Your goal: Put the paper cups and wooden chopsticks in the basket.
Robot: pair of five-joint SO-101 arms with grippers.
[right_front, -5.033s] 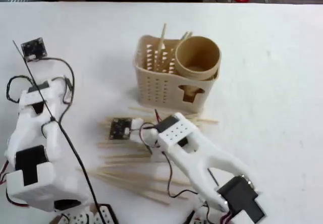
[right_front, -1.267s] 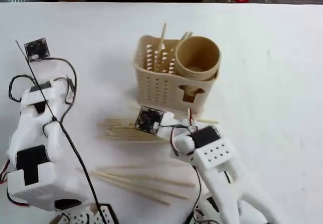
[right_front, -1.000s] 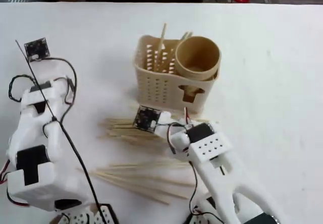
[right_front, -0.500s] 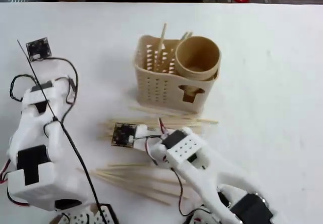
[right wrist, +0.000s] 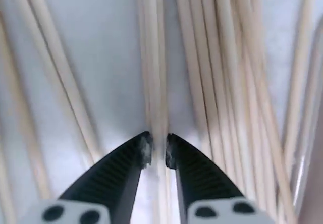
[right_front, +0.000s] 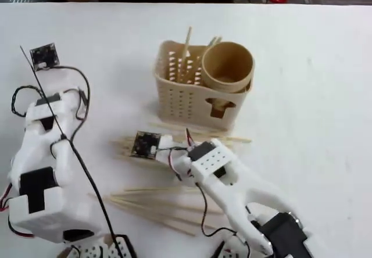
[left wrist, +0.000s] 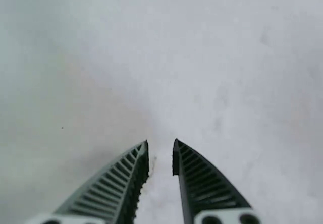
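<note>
A cream basket (right_front: 192, 104) stands mid-table with a brown paper cup (right_front: 226, 66) and a few wooden chopsticks (right_front: 187, 42) upright inside it. More chopsticks (right_front: 131, 149) lie in a loose row in front of the basket, and another bunch (right_front: 154, 208) lies nearer the table's front. My right arm (right_front: 212, 164) reaches over the row. In the right wrist view my right gripper (right wrist: 156, 151) is down on the table, its tips pinched on a chopstick (right wrist: 155, 72) among several parallel ones. My left gripper (left wrist: 160, 156) hangs slightly open over bare table, holding nothing.
My left arm (right_front: 43, 147) rests at the table's left side with its cable (right_front: 87, 176) trailing toward the front edge. White table (right_front: 308, 95) stretches open to the right of the basket and behind it.
My right arm shifted left over the row of chopsticks, then edged back slightly right. The left arm stayed put.
</note>
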